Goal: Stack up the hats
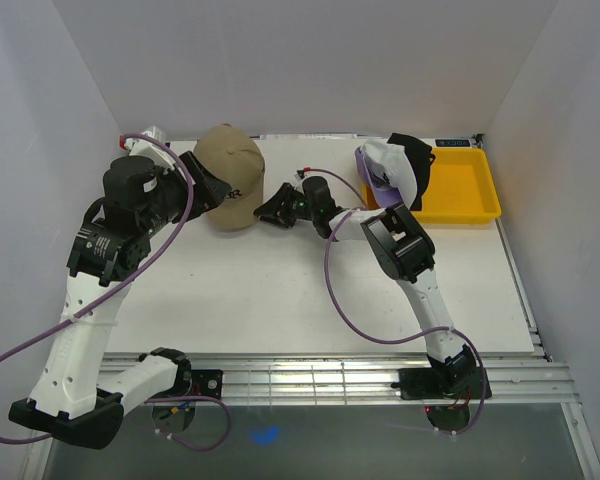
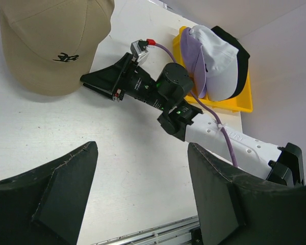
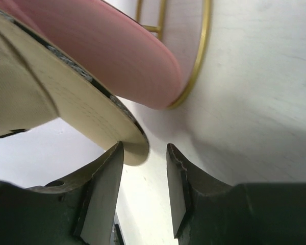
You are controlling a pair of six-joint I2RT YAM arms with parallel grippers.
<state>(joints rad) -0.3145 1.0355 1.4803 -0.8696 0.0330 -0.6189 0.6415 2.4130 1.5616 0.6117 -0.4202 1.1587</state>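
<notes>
Right wrist view put the right arm's fingers (image 3: 104, 189) at the very edge of the tan cap (image 3: 66, 102). They stood apart with a plain gap, and the brim's rim sat at the mouth of that gap beside one fingertip, not pinched. Such a low, level approach suited a thin brim, which can only be taken edge-on. Just beyond it lay a pink brim (image 3: 117, 46), close against the tan one. I judged the tan cap to be sitting over a pink cap, so the two brims ran together. A gold wire hoop (image 3: 203, 61) showed behind them; what it belonged to I could not tell.

The left arm's fingers (image 2: 66, 178) were spread wide over bare tabletop (image 1: 280, 290), gripping nothing. They were well clear of the tan cap, probably waiting to steady it.

Well apart, at the far right, the purple cap (image 1: 373, 168), white cap (image 1: 392, 160) and black cap (image 1: 417, 158) were nested together, leaning on the edge of a yellow tray (image 1: 470, 195). Three were stacked there and seemingly two here — the piles were not yet joined.
</notes>
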